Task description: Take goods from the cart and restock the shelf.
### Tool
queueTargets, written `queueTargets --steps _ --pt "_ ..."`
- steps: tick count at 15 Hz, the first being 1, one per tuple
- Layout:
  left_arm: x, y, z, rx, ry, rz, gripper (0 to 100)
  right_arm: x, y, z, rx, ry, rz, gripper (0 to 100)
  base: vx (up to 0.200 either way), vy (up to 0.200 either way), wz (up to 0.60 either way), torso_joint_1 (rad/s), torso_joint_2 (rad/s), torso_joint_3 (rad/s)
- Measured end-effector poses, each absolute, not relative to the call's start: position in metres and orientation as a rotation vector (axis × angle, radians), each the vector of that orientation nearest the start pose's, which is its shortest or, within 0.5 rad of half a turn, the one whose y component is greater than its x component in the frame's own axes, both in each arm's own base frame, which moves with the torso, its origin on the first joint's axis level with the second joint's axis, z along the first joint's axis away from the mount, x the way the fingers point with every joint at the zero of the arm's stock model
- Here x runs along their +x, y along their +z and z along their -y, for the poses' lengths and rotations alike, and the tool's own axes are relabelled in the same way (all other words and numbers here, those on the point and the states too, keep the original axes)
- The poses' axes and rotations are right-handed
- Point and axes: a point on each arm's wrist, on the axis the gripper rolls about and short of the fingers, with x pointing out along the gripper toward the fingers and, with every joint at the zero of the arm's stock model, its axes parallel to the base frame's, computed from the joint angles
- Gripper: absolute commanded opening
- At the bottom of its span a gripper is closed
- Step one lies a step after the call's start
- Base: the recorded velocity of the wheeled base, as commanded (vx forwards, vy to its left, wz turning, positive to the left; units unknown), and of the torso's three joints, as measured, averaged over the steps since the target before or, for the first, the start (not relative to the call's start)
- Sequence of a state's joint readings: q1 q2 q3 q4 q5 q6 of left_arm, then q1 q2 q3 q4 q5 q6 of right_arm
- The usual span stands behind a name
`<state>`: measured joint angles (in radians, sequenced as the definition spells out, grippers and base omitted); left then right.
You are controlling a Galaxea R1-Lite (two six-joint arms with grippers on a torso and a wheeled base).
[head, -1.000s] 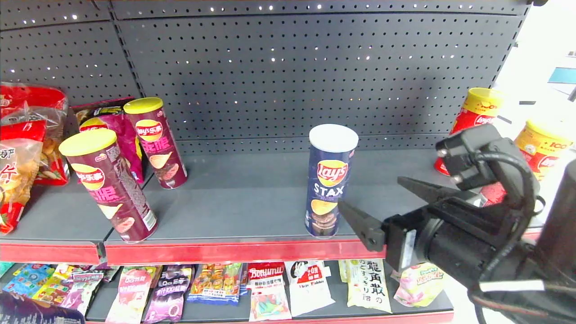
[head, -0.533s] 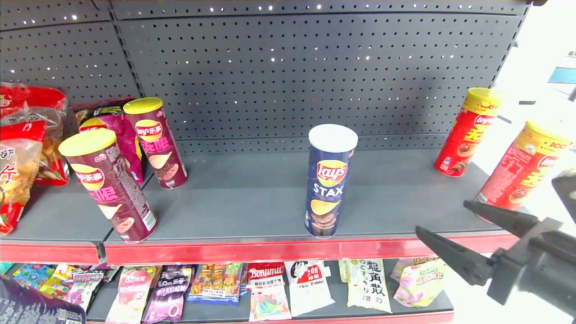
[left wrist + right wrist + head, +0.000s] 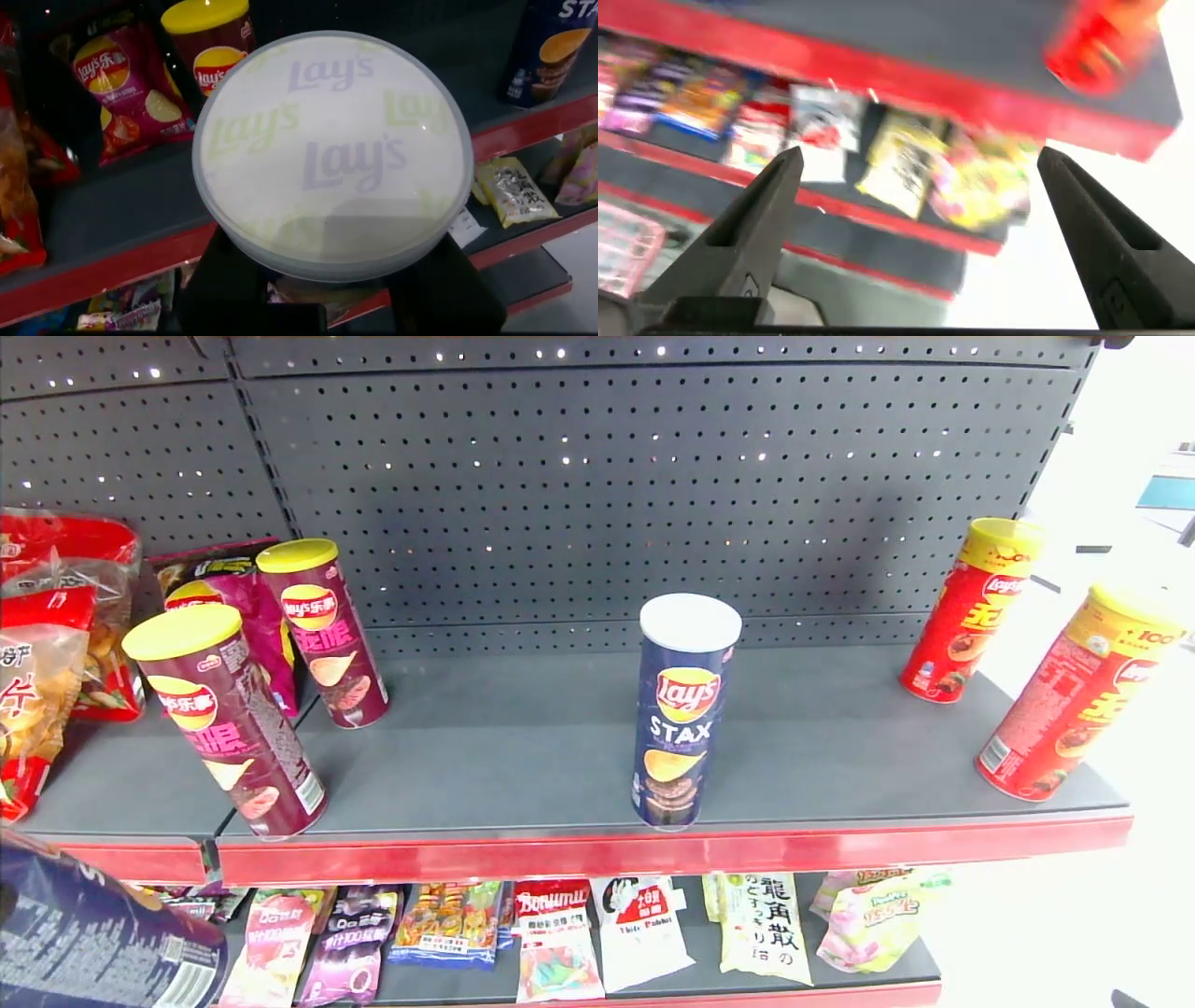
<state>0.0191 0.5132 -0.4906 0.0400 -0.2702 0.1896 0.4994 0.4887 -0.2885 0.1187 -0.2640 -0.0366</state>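
1. Held can [image 3: 89, 947]: dark blue chip tube, low at the robot's left in head view, below and in front of the shelf [image 3: 523, 747]; its pale lid faced the left wrist cam.
2. Left gripper [image 3: 336, 273]: dark fingers on either side of the tube's body, clamped on it.
3. Right gripper [image 3: 920, 159]: jaws wide apart, nothing btwn them, off the shelf's right end.
4. Shelf stock: one blue can [image 3: 686, 709] upright near the front edge, mid-shelf. Two maroon cans [image 3: 224, 719] to the left, two red cans [image 3: 1074, 695] to the right.
5. Step, as judged: carry-to-shelf, w/ placing not yet done.
6. Next move prob. needs the tube raised over the red lip [image 3: 579, 854], stood upright and set in the bare gap beside the blue can w/o knocking it.
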Motion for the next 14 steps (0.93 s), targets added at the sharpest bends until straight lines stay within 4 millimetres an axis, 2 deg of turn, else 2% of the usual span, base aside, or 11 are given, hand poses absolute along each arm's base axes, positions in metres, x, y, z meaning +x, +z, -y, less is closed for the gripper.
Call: queueTargets --steps 3,5,6,8,11,13,14 --pt "0.031 0.231 0.006 0.173 -0.269 -0.051 0 -0.028 0.131 0.019 -0.162 0.051 -0.289 100 0.0 0.0 0.0 0.0 0.0 0.0" --pt "0.038 0.232 0.006 0.147 -0.292 -0.074 0 -0.048 0.127 0.026 -0.159 -0.181 -0.24 100 0.0 0.0 0.0 0.0 0.0 0.0" --pt "0.039 0.232 0.006 0.131 -0.303 -0.082 0 -0.052 0.128 0.028 -0.149 -0.235 -0.216 100 0.0 0.0 0.0 0.0 0.0 0.0" --pt "0.041 0.233 0.007 0.093 -0.314 -0.09 0 -0.054 0.132 0.028 -0.135 -0.274 -0.199 100 0.0 0.0 0.0 0.0 0.0 0.0" --pt "0.042 0.234 0.008 0.088 -0.348 -0.084 0 -0.043 0.145 0.019 -0.119 -0.394 -0.251 100 0.0 0.0 0.0 0.0 0.0 0.0" --pt "0.042 0.234 0.008 0.088 -0.35 -0.084 0 -0.035 0.141 0.012 -0.108 -0.482 -0.314 100 0.0 0.0 0.0 0.0 0.0 0.0" --pt "0.042 0.234 0.008 0.088 -0.351 -0.082 0 -0.034 0.135 0.009 -0.101 -0.46 -0.328 100 0.0 0.0 0.0 0.0 0.0 0.0"
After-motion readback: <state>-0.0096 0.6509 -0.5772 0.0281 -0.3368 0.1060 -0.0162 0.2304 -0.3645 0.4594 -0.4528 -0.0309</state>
